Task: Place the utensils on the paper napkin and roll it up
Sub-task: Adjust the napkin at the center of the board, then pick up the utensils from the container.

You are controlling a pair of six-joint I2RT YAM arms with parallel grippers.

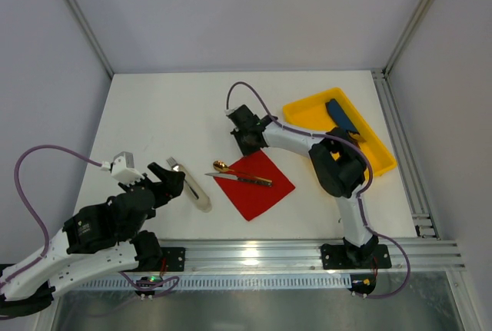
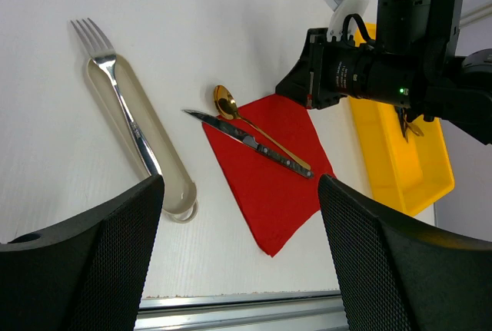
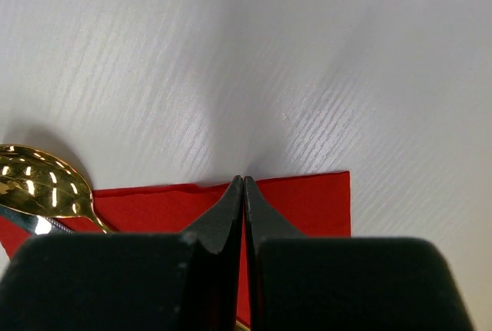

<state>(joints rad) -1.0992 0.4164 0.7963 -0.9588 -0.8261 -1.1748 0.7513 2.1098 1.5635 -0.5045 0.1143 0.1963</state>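
bright, even, diffuse light from above in all views; white surface (image 1: 169, 108) close to washed out. hot glare patch on the aluminium rail (image 1: 250, 252). small specular glints on the spoon (image 3: 40, 181) bowl. soft grey shadow fans up from the right end effector (image 3: 243, 183) tips; its near body dark and blurred. top view sharp.

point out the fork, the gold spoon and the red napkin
fork (image 2: 131, 124), left wrist view, on its handle
gold spoon (image 2: 224, 103), left wrist view, on its bowl
red napkin (image 2: 277, 193), left wrist view, bare middle

robot lab cell: white table (image 1: 169, 108), plain walls (image 1: 246, 8), aluminium rail (image 1: 269, 253).
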